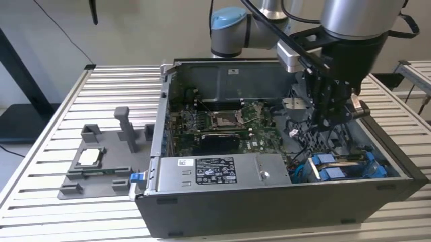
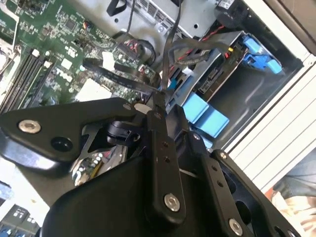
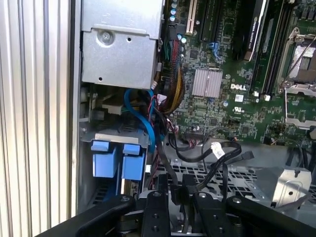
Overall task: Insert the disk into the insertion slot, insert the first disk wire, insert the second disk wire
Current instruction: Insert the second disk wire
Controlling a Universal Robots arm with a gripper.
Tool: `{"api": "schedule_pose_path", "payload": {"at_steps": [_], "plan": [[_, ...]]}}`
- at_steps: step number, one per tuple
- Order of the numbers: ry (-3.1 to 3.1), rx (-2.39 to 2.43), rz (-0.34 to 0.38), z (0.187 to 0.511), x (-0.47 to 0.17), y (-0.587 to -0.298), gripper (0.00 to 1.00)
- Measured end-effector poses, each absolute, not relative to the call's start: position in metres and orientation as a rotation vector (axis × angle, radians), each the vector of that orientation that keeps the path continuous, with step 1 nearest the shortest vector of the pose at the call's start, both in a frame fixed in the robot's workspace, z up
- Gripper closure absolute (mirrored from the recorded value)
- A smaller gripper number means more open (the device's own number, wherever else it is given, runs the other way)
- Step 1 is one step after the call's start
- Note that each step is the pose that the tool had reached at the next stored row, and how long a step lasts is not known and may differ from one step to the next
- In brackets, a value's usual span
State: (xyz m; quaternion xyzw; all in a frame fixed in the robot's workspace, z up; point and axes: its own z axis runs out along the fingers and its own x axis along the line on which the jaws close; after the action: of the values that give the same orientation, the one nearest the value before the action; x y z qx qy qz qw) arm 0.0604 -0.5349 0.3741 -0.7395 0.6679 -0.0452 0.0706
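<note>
one black wire point(image 3: 167, 165) (by the hand point(image 3: 176, 187)) near the disk point(image 1: 340, 166).

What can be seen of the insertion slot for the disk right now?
The insertion slot is a narrow grey sheet-metal bay in a corner of the open computer case, at the exterior view's right, beside the grey power supply box. Bright blue plastic tabs stand at its mouth, and a flat grey unit, apparently the disk, lies inside. A blue cable passes beside it. The gripper, partly open by a black wire, is above it and apart.
</note>
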Motion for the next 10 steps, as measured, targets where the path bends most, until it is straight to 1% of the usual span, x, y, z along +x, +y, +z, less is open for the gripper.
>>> {"api": "schedule_pose_path", "payload": {"at_steps": [10], "plan": [[2.009,-2.224,-0.137,0.374,0.0598,-0.5348,0.73]]}}
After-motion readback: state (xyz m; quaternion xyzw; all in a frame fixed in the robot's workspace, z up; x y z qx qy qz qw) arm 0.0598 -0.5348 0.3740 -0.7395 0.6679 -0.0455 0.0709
